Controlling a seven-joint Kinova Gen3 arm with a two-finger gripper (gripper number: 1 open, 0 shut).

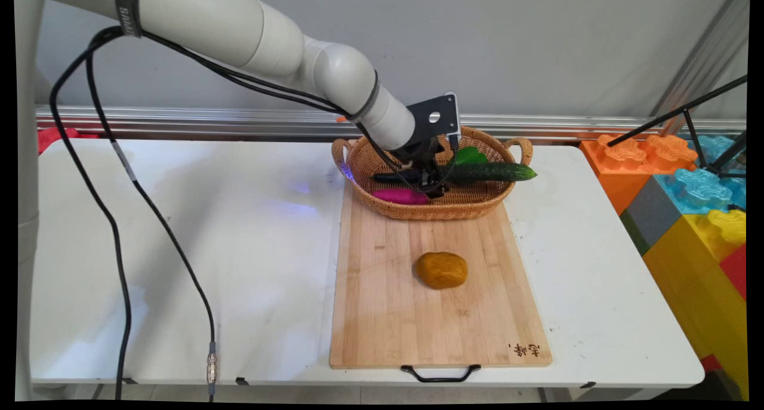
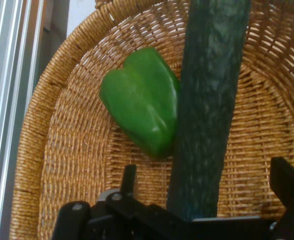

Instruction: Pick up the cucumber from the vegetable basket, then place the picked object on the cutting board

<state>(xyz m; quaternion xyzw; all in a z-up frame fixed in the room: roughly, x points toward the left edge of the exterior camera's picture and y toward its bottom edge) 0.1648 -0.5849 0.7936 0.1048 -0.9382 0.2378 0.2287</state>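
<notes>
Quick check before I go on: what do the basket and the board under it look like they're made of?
The basket looks like woven wicker or rattan, tan and matte: the hand view shows coiled, interlaced strands. The board looks like bamboo or light wood, smooth: long parallel strips with grain, a burnt-in mark at one corner and a dark handle at its near edge, possibly metal.

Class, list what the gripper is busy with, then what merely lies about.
Busy with: black two-finger gripper, open astride long dark green cucumber; woven wicker basket.
Lying about: green bell pepper, magenta oblong vegetable, brown potato, wooden cutting board.
</notes>
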